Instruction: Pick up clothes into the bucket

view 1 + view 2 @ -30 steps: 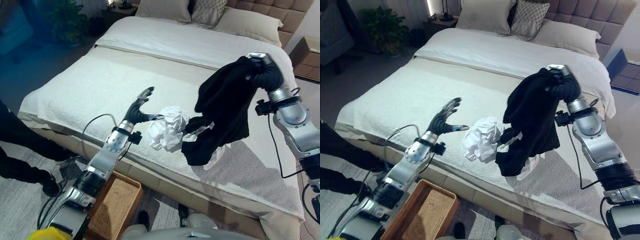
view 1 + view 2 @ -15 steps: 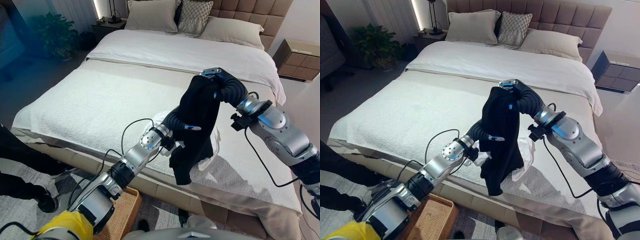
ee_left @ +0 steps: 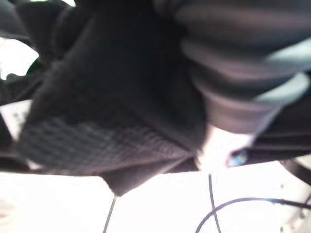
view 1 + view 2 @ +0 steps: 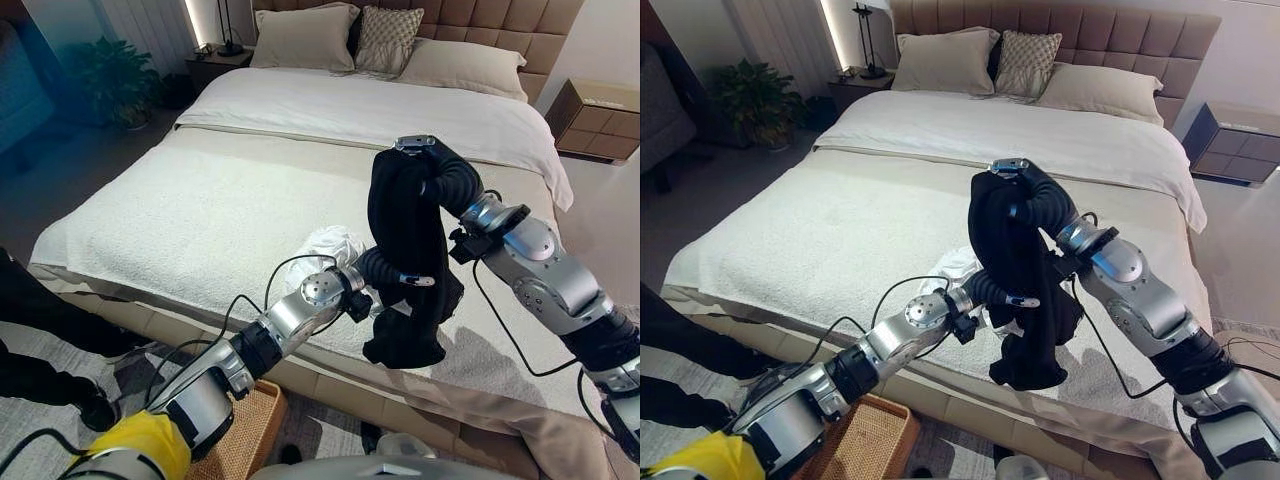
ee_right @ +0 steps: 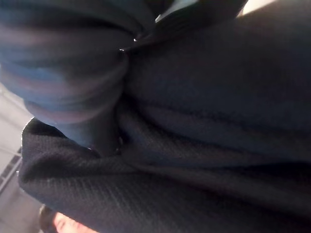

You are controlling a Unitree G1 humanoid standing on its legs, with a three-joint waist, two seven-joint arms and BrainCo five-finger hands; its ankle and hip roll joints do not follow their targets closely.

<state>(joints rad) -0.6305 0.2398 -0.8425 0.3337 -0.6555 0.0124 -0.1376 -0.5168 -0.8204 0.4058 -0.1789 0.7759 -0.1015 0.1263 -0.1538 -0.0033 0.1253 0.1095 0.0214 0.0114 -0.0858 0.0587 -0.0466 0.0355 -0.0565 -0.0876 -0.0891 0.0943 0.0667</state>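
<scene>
Left eye view is showing my right hand [image 4: 425, 165] holding the black garment [image 4: 405, 250] up over the bed [image 4: 180, 200], fingers buried in cloth, grip unreadable. My left hand [image 4: 400, 275] is pressing into its middle, fingers visible across its front. I'm worrying the dangling hem snags the white garment [image 4: 330, 245] or misses the wicker basket [image 4: 235, 415] near left.
</scene>
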